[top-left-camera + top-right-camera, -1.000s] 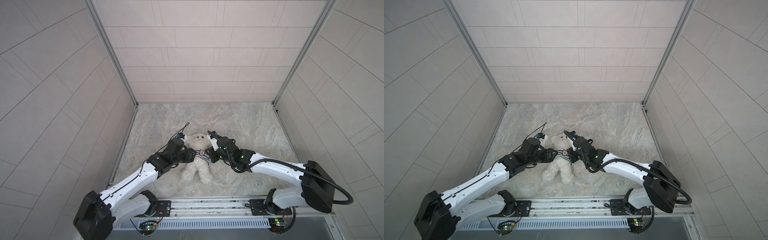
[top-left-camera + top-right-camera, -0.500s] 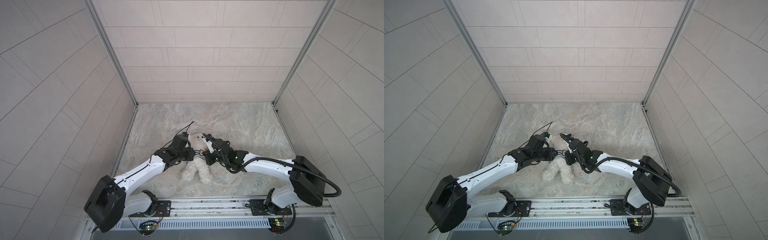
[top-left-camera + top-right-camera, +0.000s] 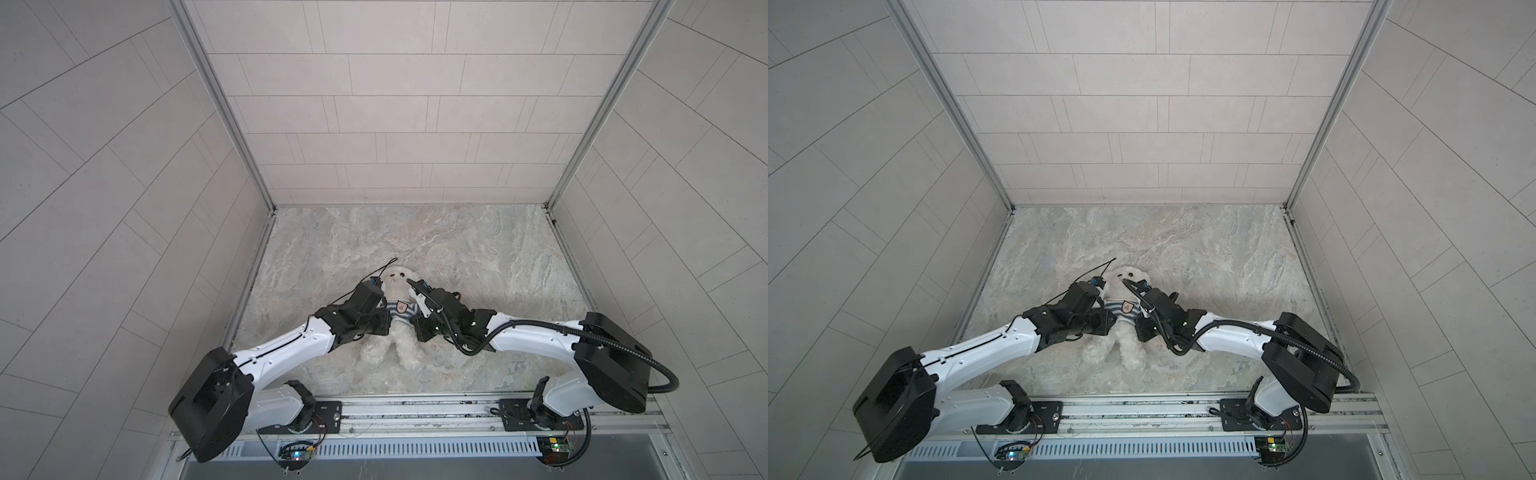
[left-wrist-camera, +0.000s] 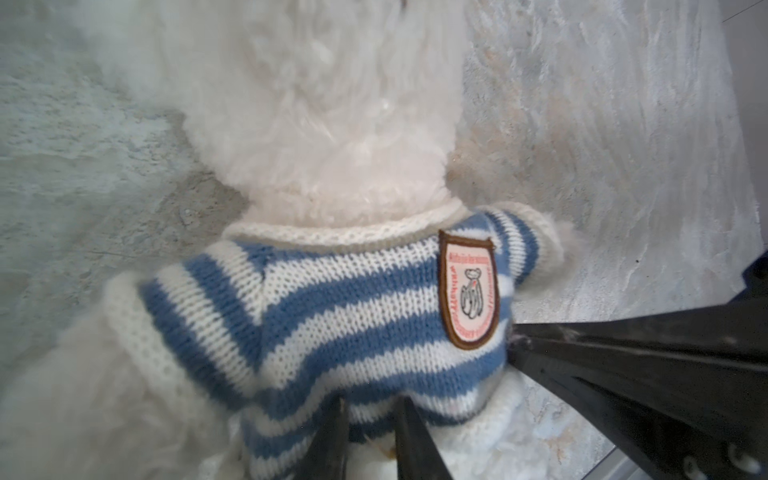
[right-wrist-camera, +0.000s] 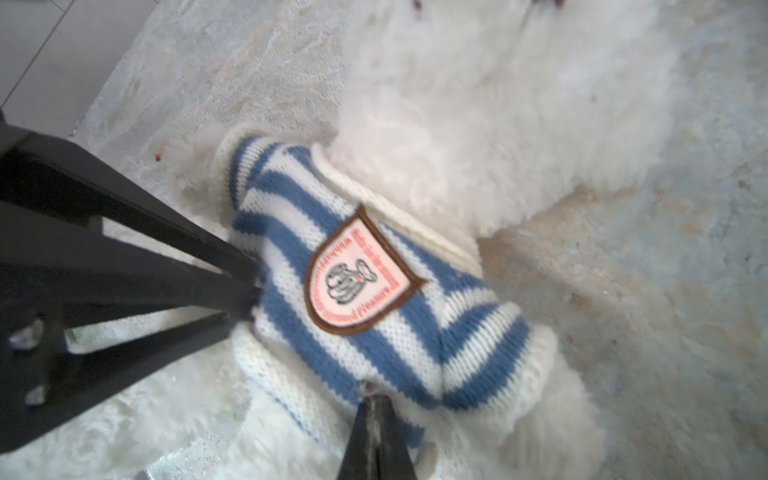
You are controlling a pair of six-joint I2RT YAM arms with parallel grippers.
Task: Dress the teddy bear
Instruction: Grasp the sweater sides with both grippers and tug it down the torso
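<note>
Tighter than a second ago, my left tool point(image 4: 372, 403) and right tool point(image 5: 370, 397) pinch the striped shirt point(image 4: 332, 299), already over head and arms of the teddy bear point(image 3: 399, 276) lying near-middle on the desk point(image 3: 478, 249); only tugging down seems left.

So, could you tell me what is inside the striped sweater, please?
The teddy bear wears the striped sweater: white fur shows at the collar, sleeve ends and hem. Its chest and upper arms are hidden by the knit.
</note>
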